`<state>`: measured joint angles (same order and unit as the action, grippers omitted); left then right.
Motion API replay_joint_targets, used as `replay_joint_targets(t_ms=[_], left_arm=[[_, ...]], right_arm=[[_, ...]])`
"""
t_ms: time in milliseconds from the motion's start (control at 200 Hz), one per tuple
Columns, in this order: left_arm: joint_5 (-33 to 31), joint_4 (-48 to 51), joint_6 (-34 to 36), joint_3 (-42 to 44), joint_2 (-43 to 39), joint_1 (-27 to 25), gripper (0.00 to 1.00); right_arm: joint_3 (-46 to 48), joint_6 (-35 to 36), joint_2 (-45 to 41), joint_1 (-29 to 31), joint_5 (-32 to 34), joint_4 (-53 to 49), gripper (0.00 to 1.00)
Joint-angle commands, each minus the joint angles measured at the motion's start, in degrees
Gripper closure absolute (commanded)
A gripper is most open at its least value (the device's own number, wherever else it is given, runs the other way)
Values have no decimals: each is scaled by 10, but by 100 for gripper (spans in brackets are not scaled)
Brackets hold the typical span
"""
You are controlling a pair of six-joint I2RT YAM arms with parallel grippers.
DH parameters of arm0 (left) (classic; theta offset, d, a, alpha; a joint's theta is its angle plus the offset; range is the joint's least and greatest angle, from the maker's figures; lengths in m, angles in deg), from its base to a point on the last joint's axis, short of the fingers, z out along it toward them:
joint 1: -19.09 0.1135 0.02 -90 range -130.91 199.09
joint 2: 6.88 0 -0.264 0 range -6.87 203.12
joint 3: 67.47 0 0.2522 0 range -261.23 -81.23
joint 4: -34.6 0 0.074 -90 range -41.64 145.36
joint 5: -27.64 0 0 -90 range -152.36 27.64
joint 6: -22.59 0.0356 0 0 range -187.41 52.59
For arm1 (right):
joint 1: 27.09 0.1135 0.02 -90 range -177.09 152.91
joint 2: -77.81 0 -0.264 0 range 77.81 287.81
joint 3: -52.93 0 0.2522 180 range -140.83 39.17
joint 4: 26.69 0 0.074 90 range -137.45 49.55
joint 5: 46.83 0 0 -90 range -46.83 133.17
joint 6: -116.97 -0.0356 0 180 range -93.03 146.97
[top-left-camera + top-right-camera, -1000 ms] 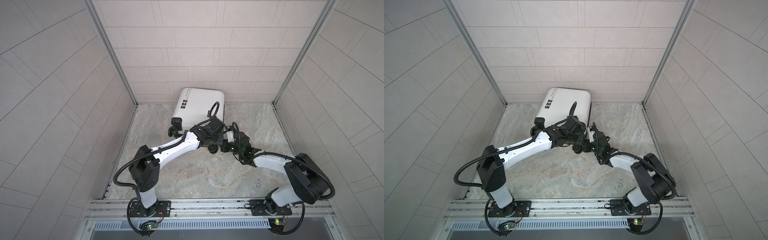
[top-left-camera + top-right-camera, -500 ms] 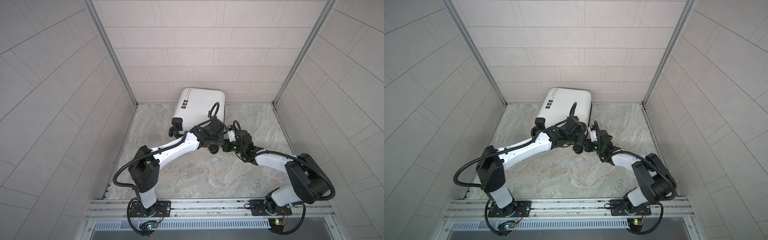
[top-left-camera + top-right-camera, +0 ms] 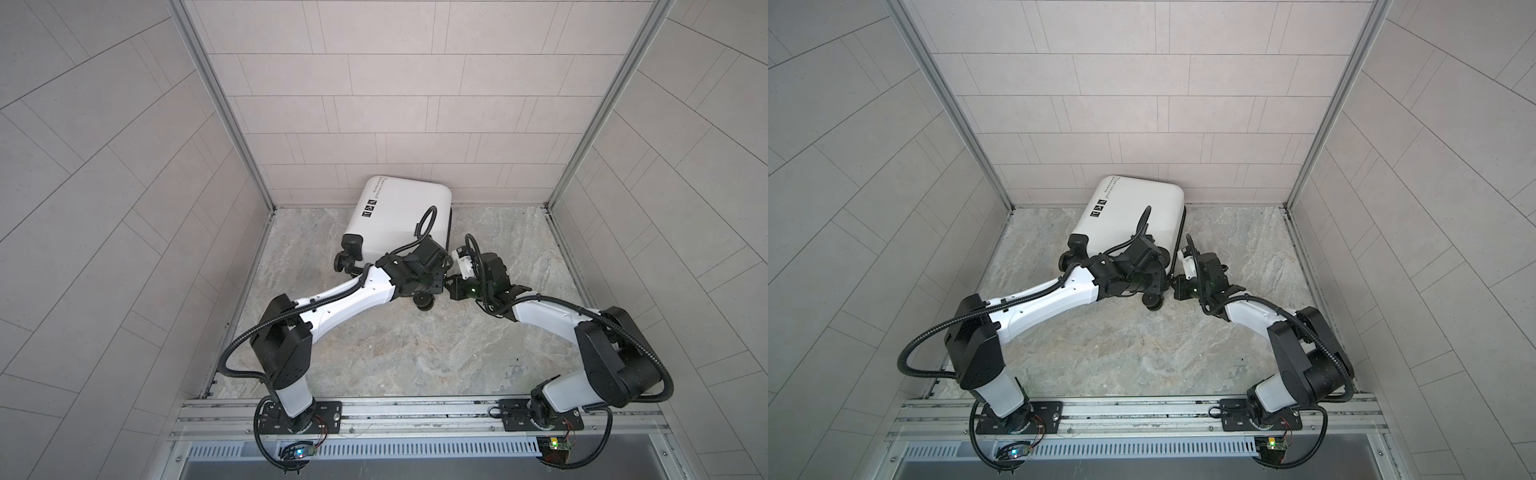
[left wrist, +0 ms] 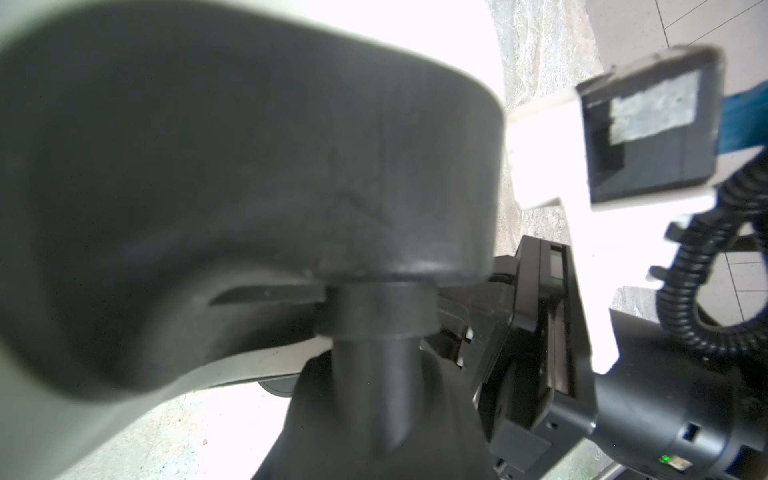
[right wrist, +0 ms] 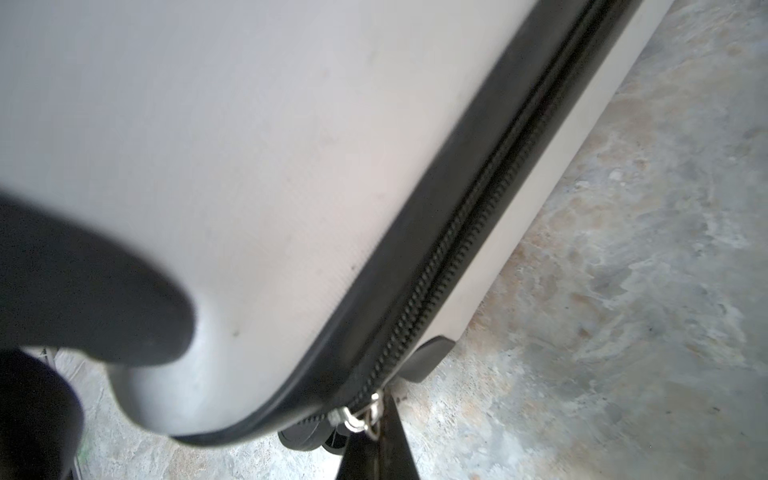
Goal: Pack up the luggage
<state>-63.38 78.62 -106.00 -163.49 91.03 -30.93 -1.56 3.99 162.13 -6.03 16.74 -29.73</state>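
The white luggage [image 3: 401, 216] [image 3: 1133, 212] lies flat and closed at the back of the floor, its far edge against the back wall. My left gripper [image 3: 430, 282] [image 3: 1152, 284] is at its near right corner, shut on the black wheel [image 3: 424, 302] there. The left wrist view shows that wheel's housing [image 4: 249, 166] and stem [image 4: 374, 332] close up. My right gripper [image 5: 380, 440] [image 3: 452, 287] sits beside that corner, shut on the metal zipper pull [image 5: 360, 415]. The black zipper band [image 5: 457, 232] looks open along the side running back from the pull.
Tiled walls close in the left, back and right, with metal corner posts [image 3: 224, 104]. Another luggage wheel [image 3: 345, 264] sticks out at the near left corner. The grey stone floor [image 3: 395, 353] lies between the luggage and the front rail [image 3: 415, 409] carrying both arm bases.
My right wrist has shifted a little toward the back wall, still holding the zipper pull. The left arm and the luggage have also shifted a little.
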Motion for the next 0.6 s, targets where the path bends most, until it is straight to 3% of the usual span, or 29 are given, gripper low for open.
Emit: replay_joint_targets(t_ms=[0,595], left_arm=[[-28,7,12,-10,-76,1,100],[-31,7,4,51,-127,-4,100]], right_arm=[[1,8,-4,-38,112,-82,100],[-68,-2,47,-45,126,-101,100]])
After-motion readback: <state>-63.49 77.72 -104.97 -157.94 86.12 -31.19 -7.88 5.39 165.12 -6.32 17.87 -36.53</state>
